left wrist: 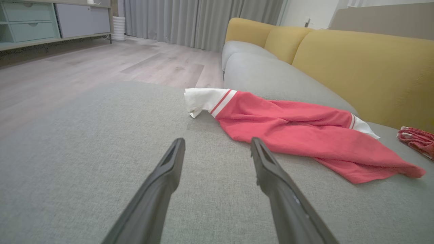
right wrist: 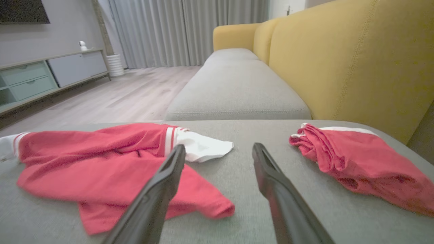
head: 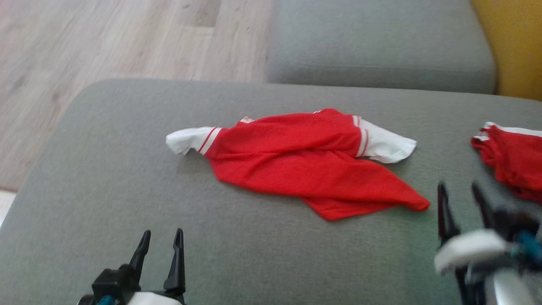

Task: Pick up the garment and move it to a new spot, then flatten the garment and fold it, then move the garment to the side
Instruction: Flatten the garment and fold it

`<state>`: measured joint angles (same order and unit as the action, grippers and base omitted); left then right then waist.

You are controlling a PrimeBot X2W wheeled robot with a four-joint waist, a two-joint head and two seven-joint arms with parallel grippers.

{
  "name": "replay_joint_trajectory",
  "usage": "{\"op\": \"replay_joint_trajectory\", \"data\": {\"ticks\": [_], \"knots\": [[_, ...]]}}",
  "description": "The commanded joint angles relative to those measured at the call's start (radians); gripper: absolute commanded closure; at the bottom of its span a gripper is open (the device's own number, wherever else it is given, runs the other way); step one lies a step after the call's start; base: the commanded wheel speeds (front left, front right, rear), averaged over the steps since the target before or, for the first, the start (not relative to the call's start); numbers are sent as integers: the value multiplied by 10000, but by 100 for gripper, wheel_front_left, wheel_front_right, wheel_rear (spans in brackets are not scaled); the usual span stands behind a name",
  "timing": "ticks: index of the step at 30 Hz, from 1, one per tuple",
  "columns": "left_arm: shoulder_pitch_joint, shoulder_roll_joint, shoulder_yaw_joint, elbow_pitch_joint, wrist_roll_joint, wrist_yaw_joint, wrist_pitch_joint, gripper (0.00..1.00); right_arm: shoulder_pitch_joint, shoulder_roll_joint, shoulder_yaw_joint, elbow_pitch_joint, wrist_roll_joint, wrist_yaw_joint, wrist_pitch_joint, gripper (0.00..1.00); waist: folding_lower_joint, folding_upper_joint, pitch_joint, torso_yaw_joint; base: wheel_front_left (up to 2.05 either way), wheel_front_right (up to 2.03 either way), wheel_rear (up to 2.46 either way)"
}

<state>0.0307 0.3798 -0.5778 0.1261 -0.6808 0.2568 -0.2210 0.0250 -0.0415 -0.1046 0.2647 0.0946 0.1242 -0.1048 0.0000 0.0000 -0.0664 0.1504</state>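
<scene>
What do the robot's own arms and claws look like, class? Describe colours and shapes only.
The left claw and right claw each have two long, dark, tapering fingers on a black base. Behind each sits a teal detail and a pale, rounded forearm shell. The right one is blurred.

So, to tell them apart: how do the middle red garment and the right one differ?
The middle garment lies spread out; the right garment is bunched up. The middle garment shows two white sleeve ends; the right garment only white trim. Both are red, on the grey cushion.
</scene>
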Motion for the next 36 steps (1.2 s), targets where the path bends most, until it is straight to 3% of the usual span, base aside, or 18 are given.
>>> {"op": "replay_joint_trajectory", "data": {"ticks": [1,7,14,28,29,30,31,32,36], "knots": [[-597,178,327,-365,121,71,-31,0,-1302,-87,17,-152,-369,65,147,0,0,0,343,365,0,0,0],[-918,-3,169,-522,247,38,-27,0,-3487,-91,-1054,1189,-1838,65,950,0,0,0,1296,1268,0,0,0],[-1282,-314,181,-330,334,-71,-194,0,-5515,-746,-2318,3514,-3045,65,1648,0,0,0,2411,2241,0,0,0],[-1467,-684,335,67,476,-238,-356,0,-6596,-1011,-2887,6358,-3664,65,3022,0,0,0,2708,2333,0,0,0],[-1475,-695,345,89,486,-250,-361,0,-6647,-1007,-2906,6510,-3661,65,3087,18,0,0,2703,2314,0,0,0],[-1478,-704,358,108,495,-262,-365,0,-6700,-994,-2926,6667,-3628,65,3145,56,0,0,2697,2293,0,0,0],[-1481,-709,369,125,507,-276,-368,0,-6752,-980,-2945,6815,-3581,65,3197,72,0,0,2691,2271,0,0,0],[-1485,-716,379,138,518,-283,-372,0,-6802,-974,-2955,6952,-3535,65,3243,100,0,0,2684,2250,0,0,0],[-1488,-716,420,169,551,-300,-380,0,-6987,-980,-2936,7245,-3385,65,3023,100,0,0,2643,2152,0,0,0]]}}
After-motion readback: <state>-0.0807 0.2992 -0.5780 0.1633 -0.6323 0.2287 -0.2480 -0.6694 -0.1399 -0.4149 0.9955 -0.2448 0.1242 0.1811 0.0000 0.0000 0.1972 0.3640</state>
